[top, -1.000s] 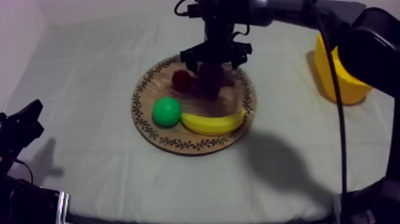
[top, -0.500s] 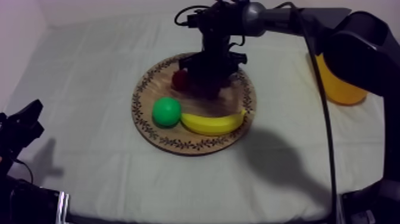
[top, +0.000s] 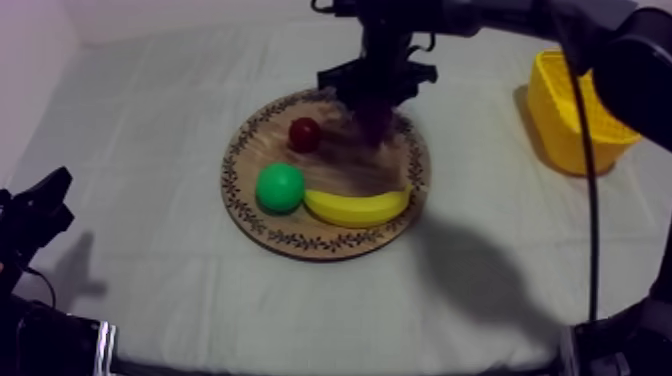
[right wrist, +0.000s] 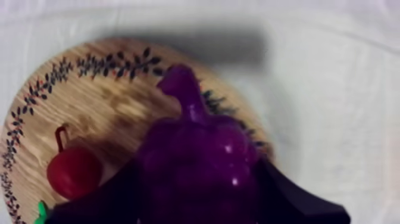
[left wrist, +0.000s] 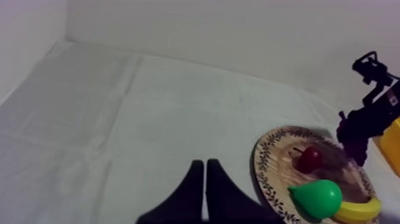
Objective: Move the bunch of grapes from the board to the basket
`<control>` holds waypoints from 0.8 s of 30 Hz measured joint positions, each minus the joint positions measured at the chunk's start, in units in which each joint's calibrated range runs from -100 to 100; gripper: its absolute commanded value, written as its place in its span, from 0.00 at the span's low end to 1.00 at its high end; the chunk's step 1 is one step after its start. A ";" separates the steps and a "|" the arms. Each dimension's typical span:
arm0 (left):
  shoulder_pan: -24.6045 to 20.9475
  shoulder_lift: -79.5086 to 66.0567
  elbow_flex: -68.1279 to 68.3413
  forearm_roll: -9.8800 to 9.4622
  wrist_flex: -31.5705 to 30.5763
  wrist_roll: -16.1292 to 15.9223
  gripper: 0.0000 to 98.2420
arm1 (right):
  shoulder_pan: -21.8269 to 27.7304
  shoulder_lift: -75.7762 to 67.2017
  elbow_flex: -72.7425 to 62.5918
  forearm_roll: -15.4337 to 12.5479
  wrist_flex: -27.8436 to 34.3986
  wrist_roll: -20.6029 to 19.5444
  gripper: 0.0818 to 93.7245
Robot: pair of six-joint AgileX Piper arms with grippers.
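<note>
The purple bunch of grapes (right wrist: 196, 155) hangs just above the far side of the round wooden board (right wrist: 107, 101), and my right gripper (right wrist: 199, 184) is shut on it with a black finger at each side. From above, the right gripper (top: 378, 90) holds the grapes (top: 378, 120) over the board's (top: 300, 240) far rim. The yellow basket (top: 578, 115) stands at the right of the table, apart from the arm. At the near left my left gripper (top: 40, 205) rests; its fingers (left wrist: 196, 184) lie together as a narrow wedge.
On the board lie a small red fruit (top: 305, 133), a green pear (top: 279, 187) and a banana (top: 357, 207). The left wrist view shows the board (left wrist: 280, 179), the red fruit (left wrist: 310, 159), the pear (left wrist: 318, 198) and the basket (left wrist: 391, 143) beyond.
My right gripper came down on the grapes, shut on them and rose toward the board's far rim with them. The basket is in fuller view again. The left arm has not moved.
</note>
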 measured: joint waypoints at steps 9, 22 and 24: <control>0.00 0.00 0.00 0.00 0.00 0.00 0.00 | 4.07 -13.18 5.72 3.87 -1.10 2.77 0.31; 0.00 0.00 0.00 0.00 0.00 0.00 0.00 | 13.77 -28.78 13.16 7.48 -9.20 7.73 0.31; 0.00 0.00 0.00 0.00 0.00 0.00 0.00 | 15.39 -30.30 14.79 8.06 -11.27 8.41 0.31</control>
